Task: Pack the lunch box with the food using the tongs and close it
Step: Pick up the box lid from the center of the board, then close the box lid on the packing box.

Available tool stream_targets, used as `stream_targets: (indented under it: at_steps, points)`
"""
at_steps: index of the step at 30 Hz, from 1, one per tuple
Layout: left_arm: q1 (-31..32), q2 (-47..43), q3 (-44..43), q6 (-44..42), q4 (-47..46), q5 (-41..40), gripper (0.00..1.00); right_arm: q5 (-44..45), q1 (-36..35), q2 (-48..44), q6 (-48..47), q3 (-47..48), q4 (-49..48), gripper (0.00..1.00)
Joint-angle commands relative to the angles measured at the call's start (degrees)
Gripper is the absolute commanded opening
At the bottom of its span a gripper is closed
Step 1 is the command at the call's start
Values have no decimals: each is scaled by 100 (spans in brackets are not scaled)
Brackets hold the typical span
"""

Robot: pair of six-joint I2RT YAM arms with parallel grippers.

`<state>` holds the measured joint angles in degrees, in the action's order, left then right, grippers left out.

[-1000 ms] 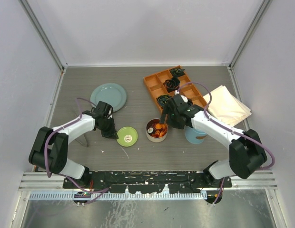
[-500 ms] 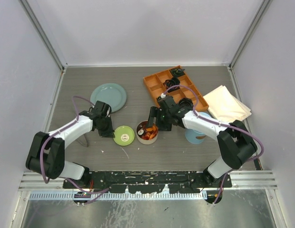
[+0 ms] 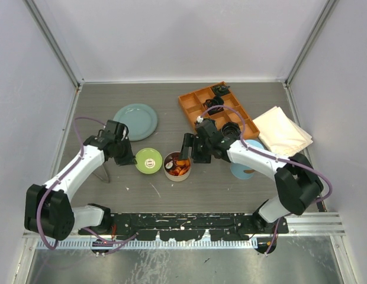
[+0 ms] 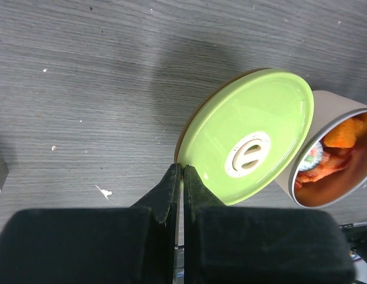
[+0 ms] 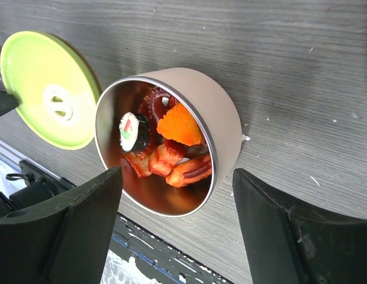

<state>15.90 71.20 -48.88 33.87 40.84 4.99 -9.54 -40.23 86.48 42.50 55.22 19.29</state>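
Green lid (image 4: 248,139) pinched at rim by left pincer (image 4: 182,170); right pincer (image 5: 176,176) (jaws apart) hovers over steel tin (image 5: 222,127).

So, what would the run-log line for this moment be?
step: lidding | left end effector: shut on green lid rim | right end effector: open, one finger over tin | tin: food inside, uncovered

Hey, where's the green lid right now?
Top view: the green lid is just left of the steel tin, below the teal plate, its left rim pinched by the left gripper.
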Motion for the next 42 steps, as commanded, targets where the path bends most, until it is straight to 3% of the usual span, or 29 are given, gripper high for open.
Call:
stream_targets:
  at_steps: [1,10,22,42]
  points:
    - [-91,-388,-386,98,213,240,0,574,32,-588,151,102,108,80]
    - [-7,-288,-618,490,-123,1529,0,1010,43,-1040,352,-53,181,81]
    - [970,670,-745,858,-791,1308,0,437,37,-861,562,-363,-365,83]
    - [1474,1158,-841,920,-1167,1067,0,424,31,-83,667,-493,-469,79]
